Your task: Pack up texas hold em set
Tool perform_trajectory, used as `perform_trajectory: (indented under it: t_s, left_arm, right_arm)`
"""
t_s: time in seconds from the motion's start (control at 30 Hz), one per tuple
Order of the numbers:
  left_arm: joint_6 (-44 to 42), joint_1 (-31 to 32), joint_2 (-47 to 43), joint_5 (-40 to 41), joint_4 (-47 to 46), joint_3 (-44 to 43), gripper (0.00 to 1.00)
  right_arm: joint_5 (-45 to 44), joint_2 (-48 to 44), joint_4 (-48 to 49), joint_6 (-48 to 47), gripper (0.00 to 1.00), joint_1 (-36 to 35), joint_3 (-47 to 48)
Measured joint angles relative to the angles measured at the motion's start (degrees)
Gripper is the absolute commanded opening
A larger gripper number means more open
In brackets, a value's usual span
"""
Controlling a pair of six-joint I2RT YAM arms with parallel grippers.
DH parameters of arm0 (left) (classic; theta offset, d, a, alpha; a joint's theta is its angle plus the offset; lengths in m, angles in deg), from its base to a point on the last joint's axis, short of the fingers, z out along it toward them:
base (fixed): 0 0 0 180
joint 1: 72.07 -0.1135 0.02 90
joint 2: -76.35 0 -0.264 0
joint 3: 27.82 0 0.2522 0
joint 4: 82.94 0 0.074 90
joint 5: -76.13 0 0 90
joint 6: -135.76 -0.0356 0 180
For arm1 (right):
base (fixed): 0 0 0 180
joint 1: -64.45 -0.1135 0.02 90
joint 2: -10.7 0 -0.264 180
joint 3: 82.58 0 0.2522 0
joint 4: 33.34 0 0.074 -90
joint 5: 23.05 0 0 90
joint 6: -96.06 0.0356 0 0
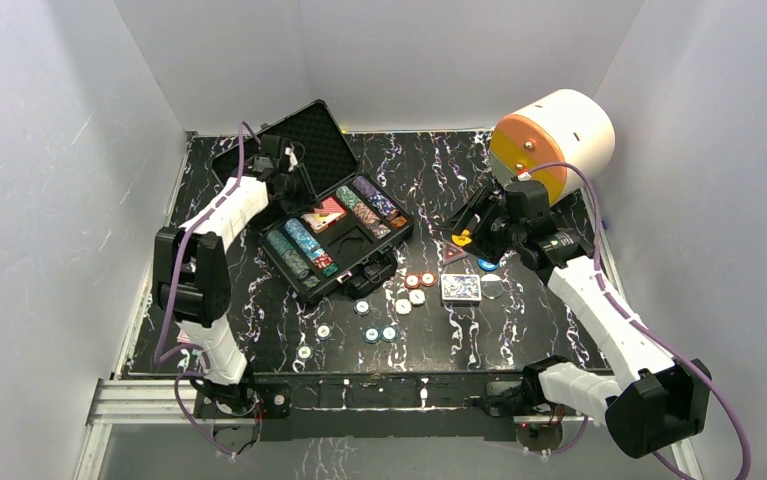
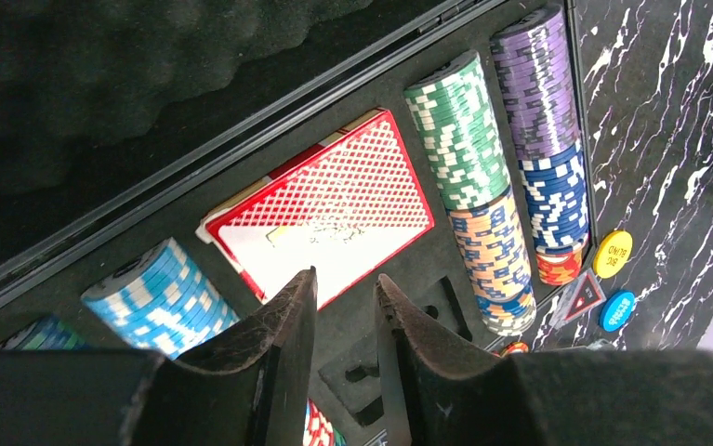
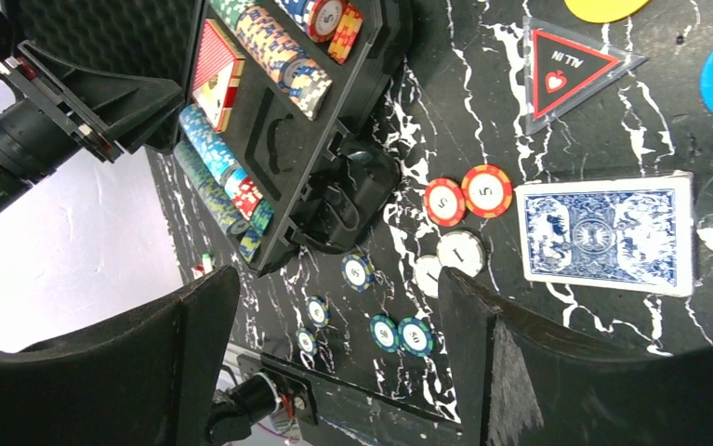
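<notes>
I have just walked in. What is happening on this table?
A robot is packing a poker set into an open black case. Inside already lie rows of chips and a red card deck. The left hand hangs over the red card deck, only narrowly open and empty. The right hand is wide open above the table, where a blue card deck and several loose chips are not yet packed.

right gripper [image 3: 334,279]: jaws wide apart, nothing between | table [image 3: 482,93]: blue card deck [image 3: 603,232] lying flat, two red chips [image 3: 468,195] and two white chips [image 3: 450,260] just beside it | case [image 3: 269,139]: open, red deck [image 3: 215,70] and chip rows [image 3: 278,46] inside | triangular marker [image 3: 566,65]: flat, apart from deck
</notes>
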Motion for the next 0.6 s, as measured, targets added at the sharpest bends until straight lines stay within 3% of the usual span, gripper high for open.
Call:
perform_trajectory:
  t_s: [0.37,0.6]
  left_arm:
    - [0.13,0.15,3.80,-1.44,-2.69,1.70,0.28]
    - [-0.79,0.46,3.65,-1.60,-3.48,1.75,0.39]
  right_arm:
    - [-4.39,5.31,-2.64,-5.40,0.98,0.00,-0.42]
    - [-7.21,7.76,-3.69,-12.13,0.98,-0.02,-0.42]
